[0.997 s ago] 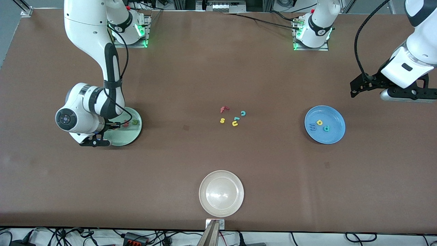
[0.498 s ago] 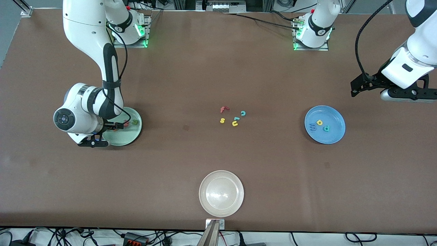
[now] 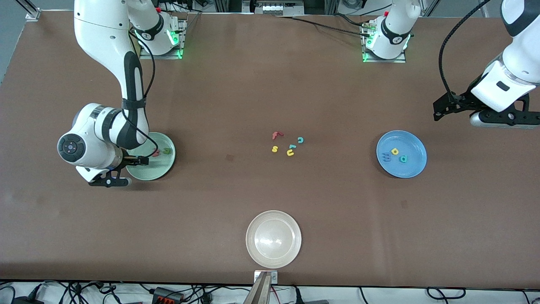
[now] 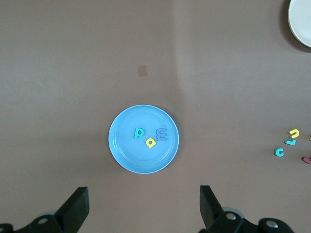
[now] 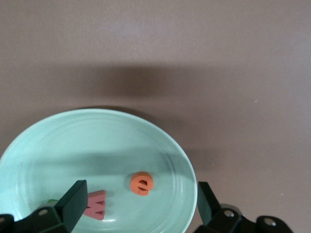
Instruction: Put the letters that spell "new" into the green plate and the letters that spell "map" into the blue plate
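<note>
The green plate (image 3: pixel 157 169) (image 5: pixel 97 141) lies toward the right arm's end of the table. In it are the orange e (image 5: pixel 141 184), the pinkish-red w (image 5: pixel 95 204) (image 3: pixel 156 153) and the green n (image 3: pixel 167 150). My right gripper (image 3: pixel 137 161) (image 5: pixel 140 206) hangs open just over this plate, holding nothing. The blue plate (image 3: pixel 411 166) (image 4: pixel 131 155) holds the blue e (image 4: pixel 162 134) (image 3: pixel 386 156), the yellow a (image 4: pixel 151 142) (image 3: pixel 395 151) and the teal p (image 4: pixel 139 132) (image 3: pixel 403 158). High up beside the blue plate, my left gripper (image 3: pixel 438 110) (image 4: pixel 144 208) waits open and empty.
Loose letters lie mid-table: a red f (image 3: pixel 276 135), a teal c (image 3: pixel 300 139), a yellow s (image 3: pixel 274 148), a yellow u (image 3: pixel 290 153) and a small teal piece (image 3: pixel 292 146). A whitish-beige plate (image 3: pixel 273 219) sits near the front camera's edge.
The right gripper has opened and let the orange e go into the green plate, then drawn back toward its end of the table. The left arm has barely moved.
</note>
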`<action>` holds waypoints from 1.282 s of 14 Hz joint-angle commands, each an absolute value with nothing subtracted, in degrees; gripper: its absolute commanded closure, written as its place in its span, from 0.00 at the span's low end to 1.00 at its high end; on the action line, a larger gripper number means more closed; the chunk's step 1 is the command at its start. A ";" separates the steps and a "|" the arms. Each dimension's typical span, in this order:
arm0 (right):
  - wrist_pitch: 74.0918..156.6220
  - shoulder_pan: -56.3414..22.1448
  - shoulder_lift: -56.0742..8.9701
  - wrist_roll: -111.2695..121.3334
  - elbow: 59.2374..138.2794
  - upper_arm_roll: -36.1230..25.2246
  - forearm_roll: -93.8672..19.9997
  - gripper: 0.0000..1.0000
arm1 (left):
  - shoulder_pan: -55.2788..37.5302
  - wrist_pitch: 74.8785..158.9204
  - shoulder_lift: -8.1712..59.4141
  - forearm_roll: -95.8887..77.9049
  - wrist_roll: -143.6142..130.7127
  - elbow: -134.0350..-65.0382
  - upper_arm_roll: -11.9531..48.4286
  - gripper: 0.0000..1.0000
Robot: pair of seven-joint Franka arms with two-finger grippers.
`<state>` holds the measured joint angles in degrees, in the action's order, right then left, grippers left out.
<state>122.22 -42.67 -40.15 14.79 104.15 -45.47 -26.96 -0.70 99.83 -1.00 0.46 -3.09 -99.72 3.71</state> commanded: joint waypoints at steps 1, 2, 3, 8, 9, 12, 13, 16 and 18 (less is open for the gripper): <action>121.20 -41.92 -39.64 15.29 102.22 -45.79 -28.21 0.00 | -0.70 98.79 -0.35 0.18 -3.69 -98.00 3.78 0.00; 121.11 -42.01 -39.46 15.21 101.87 -45.88 -28.21 0.00 | -0.70 98.79 -0.26 0.18 -3.69 -98.00 3.78 0.00; 121.20 -41.75 -39.11 15.12 101.60 -45.79 -28.21 0.00 | -0.70 98.79 -0.26 0.18 -3.87 -98.00 3.78 0.00; 121.29 -37.28 -32.80 11.27 100.47 -40.62 -25.77 0.00 | -0.70 98.79 -0.26 0.18 -3.87 -98.00 3.78 0.00; 121.29 -35.61 -31.22 9.42 99.41 -37.82 -22.18 0.00 | -0.70 98.79 -0.26 0.18 -3.87 -98.00 3.78 0.00; 121.03 -29.38 -24.99 1.51 98.00 -28.69 -9.36 0.00 | -0.70 98.79 -0.26 0.18 -3.87 -97.91 3.78 0.00; 120.24 -25.88 -22.61 0.54 97.56 -24.39 -5.58 0.00 | -0.70 98.88 -0.26 0.18 -3.95 -97.91 3.78 0.00; 114.98 -18.04 -17.33 0.44 94.76 -17.34 0.78 0.00 | -0.70 98.79 -0.26 0.18 -3.96 -97.91 3.78 0.00; 109.63 -11.64 -14.17 0.53 92.30 -12.16 2.37 0.00 | -0.70 98.79 -0.26 0.18 -3.96 -98.00 3.78 0.00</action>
<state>114.23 -18.17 -17.66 0.94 93.94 -17.93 0.40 -0.72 99.83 -0.92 0.46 -3.45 -99.51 3.71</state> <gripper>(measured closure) 0.000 0.000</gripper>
